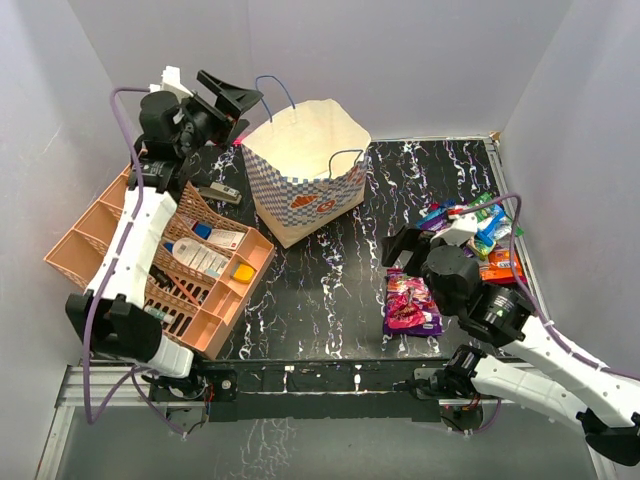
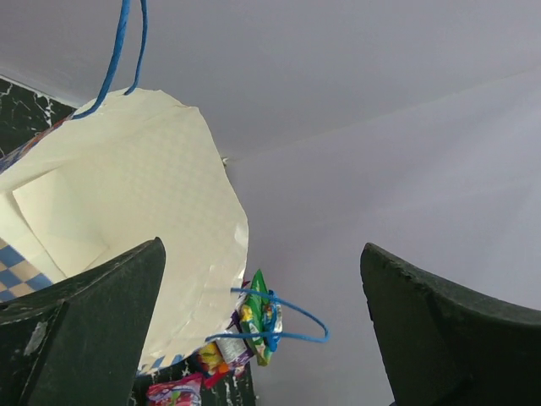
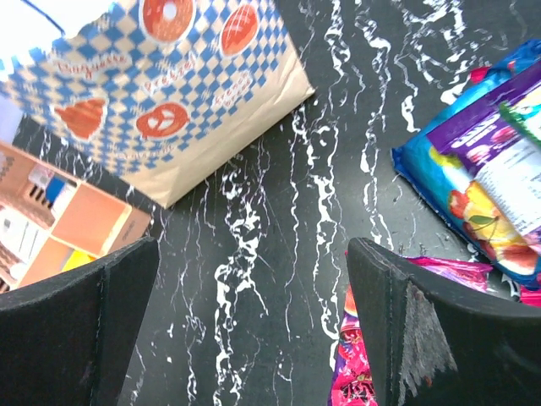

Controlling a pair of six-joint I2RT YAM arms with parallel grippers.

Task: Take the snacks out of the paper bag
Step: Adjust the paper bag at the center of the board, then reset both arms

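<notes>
The paper bag (image 1: 300, 175) stands upright and open at the back centre, cream with a blue chequered band; what is inside it is hidden. My left gripper (image 1: 235, 108) is open and empty, raised just left of the bag's rim; its wrist view shows the bag's mouth (image 2: 127, 211) and a blue cord handle (image 2: 279, 321). Several snacks (image 1: 478, 232) lie piled at the right. A magenta packet (image 1: 410, 305) lies on the table by my right gripper (image 1: 408, 250), which is open and empty above bare table (image 3: 254, 254). The magenta packet (image 3: 359, 372) lies under its right finger.
A peach latticed basket (image 1: 215, 320) with bottles and tubes sits tilted at the left, under the left arm. A small dark object (image 1: 220, 192) lies between the basket and the bag. Grey walls enclose the table on three sides.
</notes>
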